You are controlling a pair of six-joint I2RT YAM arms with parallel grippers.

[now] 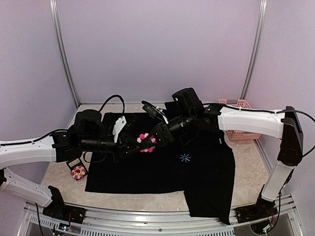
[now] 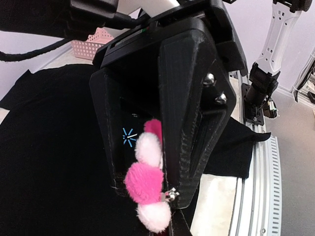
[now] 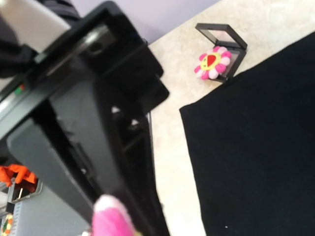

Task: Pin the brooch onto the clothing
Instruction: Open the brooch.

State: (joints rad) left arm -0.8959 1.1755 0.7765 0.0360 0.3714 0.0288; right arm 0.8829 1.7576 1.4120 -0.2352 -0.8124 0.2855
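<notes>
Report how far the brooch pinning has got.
Done: the clothing lies spread flat, and the brooch is up above it. In hand: the left tool is shut on the brooch, with the right tool close against it; whether that one grips cannot be seen. Left: fastening the pin into the clothing and letting go; the brooch looks unattached.

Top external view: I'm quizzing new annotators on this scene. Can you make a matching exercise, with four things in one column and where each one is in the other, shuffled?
Things
1. brooch
2. second flower brooch
3. pink basket
4. blue starburst mark

Places
A. printed on the black T-shirt
B. far right of the table
C. raised in the air over the T-shirt
D. on the table left of the T-shirt, by a small black case

Pairs: 1-C, 2-D, 3-B, 4-A
</notes>
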